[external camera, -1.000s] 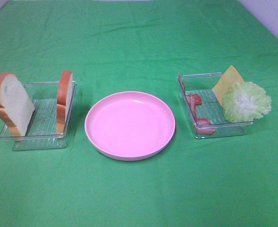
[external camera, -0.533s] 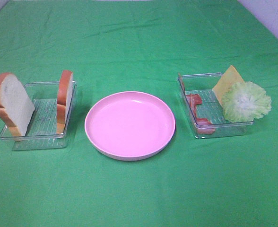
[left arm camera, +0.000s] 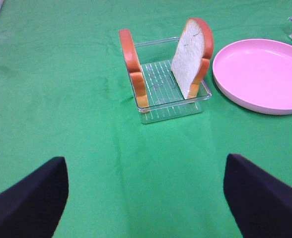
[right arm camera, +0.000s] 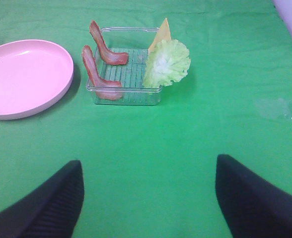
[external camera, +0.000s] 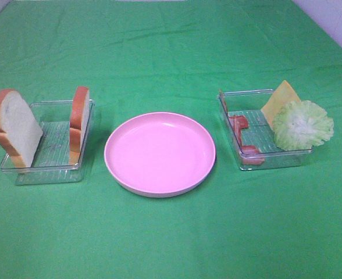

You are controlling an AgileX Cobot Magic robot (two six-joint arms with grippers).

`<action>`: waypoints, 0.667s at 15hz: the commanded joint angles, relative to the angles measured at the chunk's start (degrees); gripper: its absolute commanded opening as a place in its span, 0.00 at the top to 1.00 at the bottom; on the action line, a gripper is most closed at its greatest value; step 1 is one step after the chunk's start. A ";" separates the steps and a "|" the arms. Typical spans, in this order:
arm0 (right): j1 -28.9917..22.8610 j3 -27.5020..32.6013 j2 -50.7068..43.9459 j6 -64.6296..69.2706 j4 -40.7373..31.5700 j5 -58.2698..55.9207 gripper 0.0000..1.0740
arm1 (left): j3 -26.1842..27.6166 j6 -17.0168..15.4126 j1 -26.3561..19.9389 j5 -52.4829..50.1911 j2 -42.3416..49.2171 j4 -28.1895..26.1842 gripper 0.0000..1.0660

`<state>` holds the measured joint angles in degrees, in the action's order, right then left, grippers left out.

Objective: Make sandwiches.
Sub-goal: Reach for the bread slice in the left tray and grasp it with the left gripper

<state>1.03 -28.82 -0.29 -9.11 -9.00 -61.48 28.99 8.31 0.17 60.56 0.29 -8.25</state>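
Note:
Two toy bread slices (external camera: 14, 127) (external camera: 79, 121) stand on edge in a clear tray (external camera: 49, 170) at the left; the left wrist view shows them too (left arm camera: 192, 57) (left arm camera: 133, 67). A second clear tray (external camera: 275, 158) at the right holds pale green lettuce (external camera: 302, 124), a yellow-orange cheese slice (external camera: 278, 99) and reddish bacon strips (external camera: 241, 137). In the right wrist view the lettuce (right arm camera: 167, 63) and bacon (right arm camera: 97, 73) appear again. Both grippers are absent from the high view. My left gripper (left arm camera: 146, 198) and right gripper (right arm camera: 148, 198) stand open over bare cloth, well short of the trays.
A round pink plate (external camera: 159, 152) sits empty between the two trays. A green cloth (external camera: 171, 232) covers the table. A pale wall edge (external camera: 339, 17) shows at the far right corner.

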 commanded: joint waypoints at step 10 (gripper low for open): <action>0.29 0.00 -0.92 -0.52 -0.23 0.34 0.34 | 9.34 -0.80 0.11 -8.14 -27.90 -9.40 0.30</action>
<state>1.03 -28.82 -0.29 -9.11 -9.00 -61.48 39.99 8.08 0.17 53.57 -31.80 -17.48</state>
